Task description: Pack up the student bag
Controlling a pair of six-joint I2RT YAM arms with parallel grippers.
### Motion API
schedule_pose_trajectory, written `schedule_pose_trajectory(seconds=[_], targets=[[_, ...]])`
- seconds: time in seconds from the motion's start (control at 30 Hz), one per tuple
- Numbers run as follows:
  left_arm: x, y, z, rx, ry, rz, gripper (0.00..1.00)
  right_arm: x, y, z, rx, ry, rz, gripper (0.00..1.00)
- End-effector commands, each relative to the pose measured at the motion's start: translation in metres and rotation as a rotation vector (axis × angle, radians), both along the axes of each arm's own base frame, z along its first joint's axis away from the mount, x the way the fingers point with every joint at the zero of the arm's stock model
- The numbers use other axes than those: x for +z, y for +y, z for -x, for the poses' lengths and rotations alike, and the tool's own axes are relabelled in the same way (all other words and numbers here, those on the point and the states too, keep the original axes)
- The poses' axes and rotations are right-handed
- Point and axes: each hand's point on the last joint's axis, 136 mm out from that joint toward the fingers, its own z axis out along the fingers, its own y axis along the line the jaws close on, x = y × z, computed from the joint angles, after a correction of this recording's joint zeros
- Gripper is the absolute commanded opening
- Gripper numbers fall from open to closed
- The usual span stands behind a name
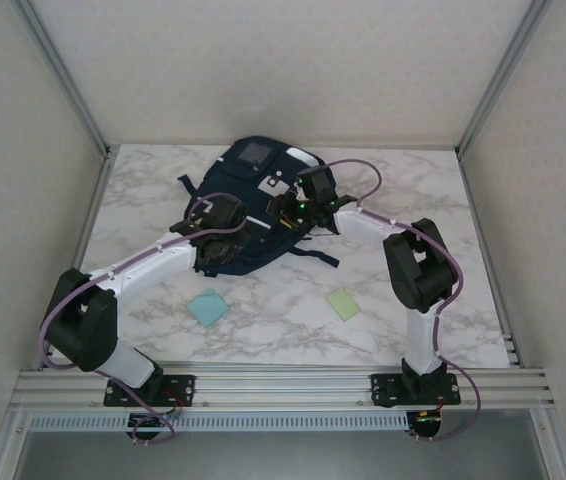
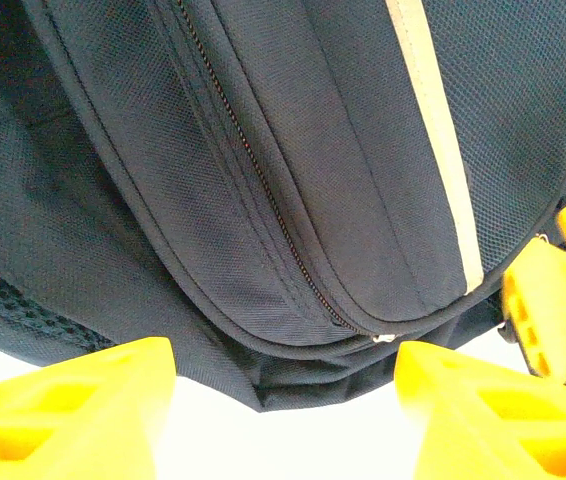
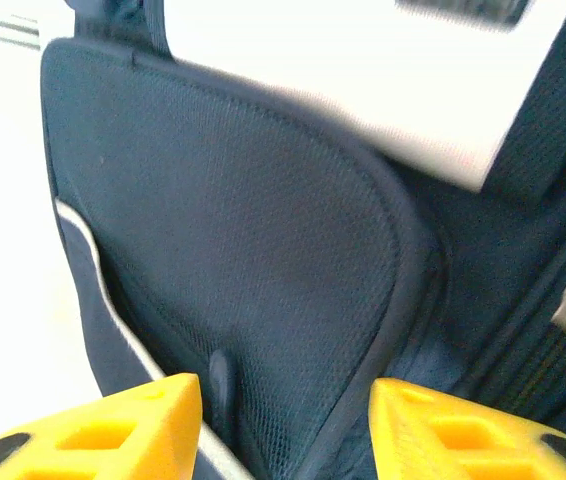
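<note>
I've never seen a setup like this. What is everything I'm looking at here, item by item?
student bag: one, dark navy with a white stripe and grey patch, lying at the far middle of the table
blue square: one, light blue, flat on the near left, apart from the bag
green square: one, light green, flat on the near right, apart from the bag
table: one, white-grey marble pattern, walled on three sides
metal rail: one, silver, along the near edge
left arm: one, white and black, reaching to the bag
right arm: one, white and black, reaching to the bag
left gripper: one, yellow fingers, open, by the bag's zipper
right gripper: one, yellow fingers, open, by a textured navy panel
</note>
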Motion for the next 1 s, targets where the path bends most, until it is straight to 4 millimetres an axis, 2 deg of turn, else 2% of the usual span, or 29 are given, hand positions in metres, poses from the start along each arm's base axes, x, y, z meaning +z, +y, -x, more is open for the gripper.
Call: schedule_pose_trajectory(seconds=[0.0, 0.1, 0.17, 0.43, 0.63, 0.67, 0.73, 0.8, 0.87, 0.97], targets=[[-0.009, 0.008, 0.001, 0.007, 0.006, -0.053, 0.6, 0.002, -0.02, -0.027, -0.042, -0.053, 0.071, 0.48], [-0.014, 0.02, -0.004, 0.031, 0.012, -0.093, 0.6, 0.0, -0.032, -0.028, -0.039, -0.064, 0.153, 0.5], [-0.017, 0.024, -0.008, 0.042, 0.013, -0.094, 0.6, 0.0, -0.032, -0.028, -0.024, -0.076, 0.166, 0.5], [-0.02, 0.044, -0.025, 0.07, 0.002, -0.121, 0.6, -0.007, 0.002, -0.028, 0.094, -0.083, 0.086, 0.49], [-0.029, 0.05, -0.046, 0.039, -0.028, -0.118, 0.65, -0.034, 0.011, -0.024, 0.144, -0.046, 0.128, 0.49], [-0.032, 0.048, -0.051, 0.017, -0.029, -0.12, 0.65, -0.035, 0.012, -0.024, 0.152, -0.048, 0.12, 0.47], [-0.039, 0.044, -0.062, -0.03, -0.03, -0.123, 0.65, -0.034, 0.017, -0.022, 0.168, -0.051, 0.089, 0.16], [-0.049, 0.04, -0.074, -0.087, -0.017, -0.136, 0.65, -0.029, 0.018, -0.019, 0.178, -0.062, 0.067, 0.0], [-0.061, 0.037, -0.085, -0.125, 0.0, -0.143, 0.65, -0.027, 0.013, -0.014, 0.172, -0.065, 0.078, 0.0], [-0.062, 0.028, -0.103, -0.16, -0.036, -0.126, 0.65, -0.019, 0.002, -0.001, 0.158, -0.067, 0.089, 0.0]])
